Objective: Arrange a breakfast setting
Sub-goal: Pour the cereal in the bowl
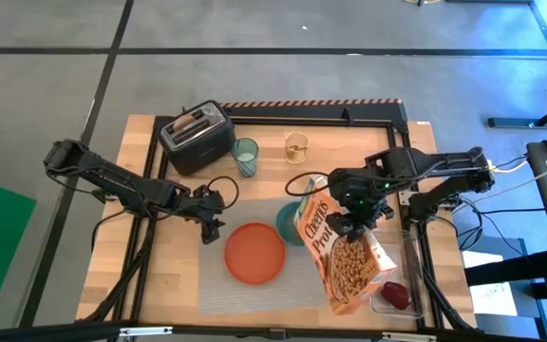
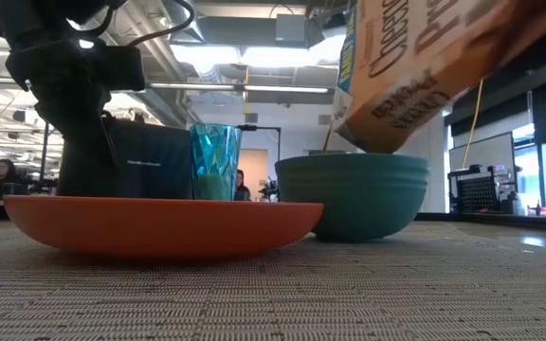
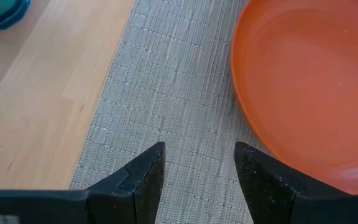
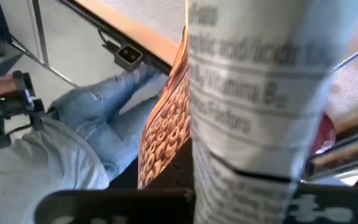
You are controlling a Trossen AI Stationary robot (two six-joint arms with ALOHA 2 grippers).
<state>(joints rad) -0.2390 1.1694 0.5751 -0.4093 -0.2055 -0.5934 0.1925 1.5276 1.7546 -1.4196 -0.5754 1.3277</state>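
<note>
my right gripper [image 1: 357, 226] is clamped tight on a cheerios cereal box [image 1: 345, 255], holding it tilted above the mat with its top end over the teal bowl [image 1: 288, 224]. the bowl sits on the grey placemat [image 1: 254, 293], touching the orange plate [image 1: 254, 253] on its right side. my left gripper [image 3: 199, 168] hovers low over the mat just beside the plate's left rim, fingers [image 3: 143, 177] spread apart and holding nothing. the pale teal tumbler [image 1: 245, 156] stands on the wood next to the black toaster [image 1: 197, 137], which has toast [image 1: 189, 122] in its slot. a dark-red fruit [image 1: 395, 294] lies in a clear container at the table's right edge.
</note>
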